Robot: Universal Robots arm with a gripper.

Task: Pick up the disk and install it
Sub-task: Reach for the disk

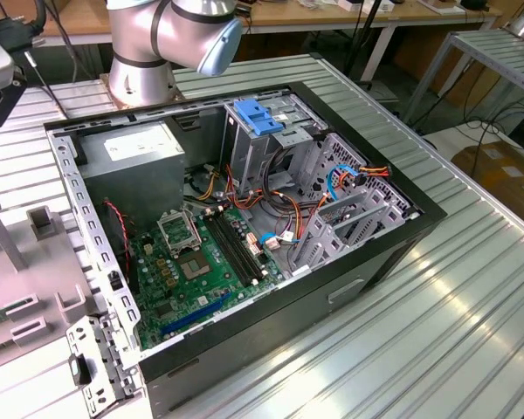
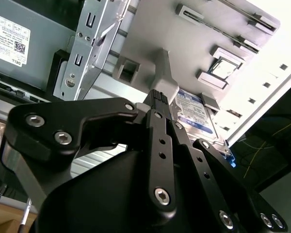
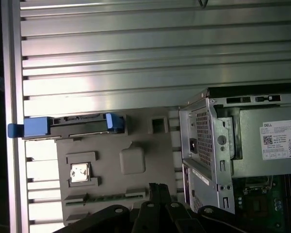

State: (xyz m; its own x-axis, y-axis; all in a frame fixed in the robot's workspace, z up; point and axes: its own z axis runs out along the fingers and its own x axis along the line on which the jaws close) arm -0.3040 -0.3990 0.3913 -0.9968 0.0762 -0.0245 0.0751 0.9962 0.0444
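The disk stands on edge in a slot of the grey holder on the ribbed table, beside the open computer case. My gripper hangs over the holder, clenched on nothing, apart from the disk.

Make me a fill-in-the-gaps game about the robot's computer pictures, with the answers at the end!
1. The disk sits in a plastic carrier coloured ____.
2. The motherboard in the open computer case is coloured ____.
3. Inside or outside the case? The disk stands ____ it, in a grey holder.

Missing words: blue; green; outside.
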